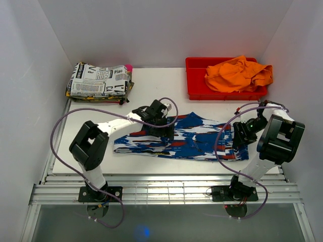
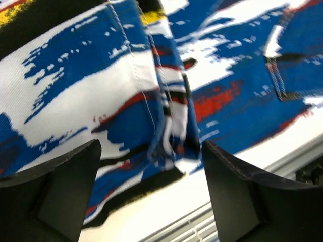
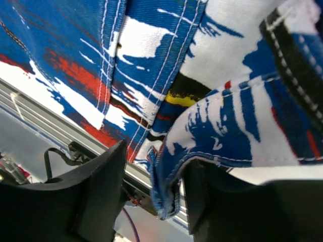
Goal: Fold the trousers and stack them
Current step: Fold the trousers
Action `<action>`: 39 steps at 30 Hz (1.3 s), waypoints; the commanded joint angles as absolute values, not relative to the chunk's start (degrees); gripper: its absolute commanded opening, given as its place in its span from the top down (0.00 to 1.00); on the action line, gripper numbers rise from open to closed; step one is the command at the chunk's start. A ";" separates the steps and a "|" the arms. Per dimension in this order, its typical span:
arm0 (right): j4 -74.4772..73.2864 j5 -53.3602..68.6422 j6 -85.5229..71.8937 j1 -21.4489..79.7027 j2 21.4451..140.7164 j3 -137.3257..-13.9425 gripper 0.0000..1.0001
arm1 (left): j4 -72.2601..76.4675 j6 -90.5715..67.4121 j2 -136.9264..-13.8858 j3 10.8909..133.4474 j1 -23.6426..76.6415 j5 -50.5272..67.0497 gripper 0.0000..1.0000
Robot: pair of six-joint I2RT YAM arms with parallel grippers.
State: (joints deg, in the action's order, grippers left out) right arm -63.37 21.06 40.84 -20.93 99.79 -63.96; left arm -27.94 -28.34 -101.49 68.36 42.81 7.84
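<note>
left arm: stretched forward and rightward, left gripper tipped down over the left half of the trousers, fingers wide apart astride a fold | right arm: elbow folded high, right gripper at trousers' right end, fingers apart, hem hanging between | trousers: lengthwise on table, between arms

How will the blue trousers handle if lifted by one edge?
Probably floppy: the trousers lie flat in soft folds, a hem curling limp in the right wrist view. Likely light: thin cloth. Layers may slip apart, since they overlap loosely.
</note>
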 commanded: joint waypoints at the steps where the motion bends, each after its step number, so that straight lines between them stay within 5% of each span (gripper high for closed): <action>1: -67.23 21.97 41.57 -20.65 97.92 -68.01 0.39 | -31.54 -22.16 -91.33 70.49 39.84 12.62 0.06; 6: -70.39 24.77 43.59 -20.74 94.93 -76.62 0.32 | -36.98 -11.20 -82.90 69.26 25.62 27.75 0.06; 11: -74.96 36.81 44.74 -17.24 94.83 -84.55 0.45 | -45.60 -0.55 -82.35 69.17 15.66 33.55 0.06; 19: -66.99 37.11 39.38 -5.55 95.97 -73.68 0.57 | -55.63 2.99 -82.97 66.19 7.22 18.83 0.12; 24: -61.27 31.56 35.86 -3.08 96.94 -68.21 0.59 | -55.54 6.14 -79.54 63.81 -2.70 19.59 0.07; 39: -57.39 23.12 33.49 -2.29 98.00 -64.42 0.61 | -47.74 5.28 -89.29 58.54 -5.10 33.92 0.11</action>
